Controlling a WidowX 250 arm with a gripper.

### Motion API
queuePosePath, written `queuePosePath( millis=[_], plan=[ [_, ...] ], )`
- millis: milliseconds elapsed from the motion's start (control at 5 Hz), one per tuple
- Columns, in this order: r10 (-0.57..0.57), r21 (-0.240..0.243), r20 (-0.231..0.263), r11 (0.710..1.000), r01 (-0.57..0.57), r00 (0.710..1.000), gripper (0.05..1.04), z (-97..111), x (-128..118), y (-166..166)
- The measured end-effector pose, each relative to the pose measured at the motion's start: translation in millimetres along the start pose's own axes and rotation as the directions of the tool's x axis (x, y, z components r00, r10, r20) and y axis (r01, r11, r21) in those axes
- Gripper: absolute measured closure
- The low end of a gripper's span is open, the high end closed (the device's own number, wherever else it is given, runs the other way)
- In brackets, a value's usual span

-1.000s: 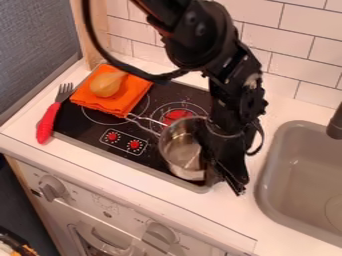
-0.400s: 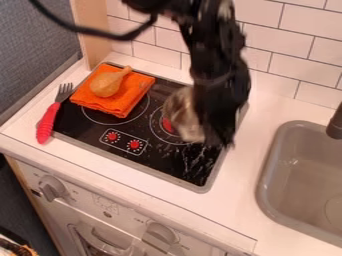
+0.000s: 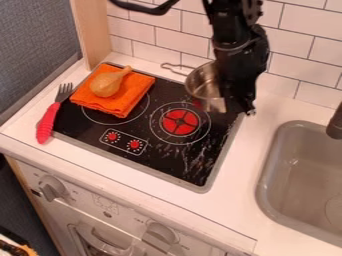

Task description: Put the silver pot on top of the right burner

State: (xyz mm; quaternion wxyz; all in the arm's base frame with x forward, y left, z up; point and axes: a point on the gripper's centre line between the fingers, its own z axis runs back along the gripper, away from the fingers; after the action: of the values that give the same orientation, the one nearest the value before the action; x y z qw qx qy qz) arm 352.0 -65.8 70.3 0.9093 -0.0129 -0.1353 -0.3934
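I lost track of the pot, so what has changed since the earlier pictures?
The silver metal pot moved back toward the white tiled wall with the black claw, baring more of the red right burner. The folded orange cloth and red-handled fork stayed put.

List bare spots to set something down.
Bare: the right burner, the cooktop corner in front of it, and the counter between cooktop and sink. Crowded: left burner, partly under the orange cloth; left edge, by the fork; back right, around the silver pot.

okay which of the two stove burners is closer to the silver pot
The right burner, with the bright red center, is closer to the silver pot; the left burner lies partly under the orange cloth.
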Motion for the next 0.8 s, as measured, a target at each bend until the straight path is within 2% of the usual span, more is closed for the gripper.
queuePosePath(
  millis=[200,400,600,800],
  plan=[
    [0.006,0.006,-0.036,1.000,-0.005,0.999,1.004,-14.4,0.7,7.6],
    [0.010,0.022,-0.095,1.000,-0.008,0.995,1.004,-34.0,-7.8,15.2],
    [0.124,0.109,-0.145,0.988,-0.109,0.982,1.004,-42.8,-25.0,20.6],
    [0.086,0.073,-0.165,0.995,-0.075,0.983,0.975,-53.6,-31.4,26.8]
  ],
)
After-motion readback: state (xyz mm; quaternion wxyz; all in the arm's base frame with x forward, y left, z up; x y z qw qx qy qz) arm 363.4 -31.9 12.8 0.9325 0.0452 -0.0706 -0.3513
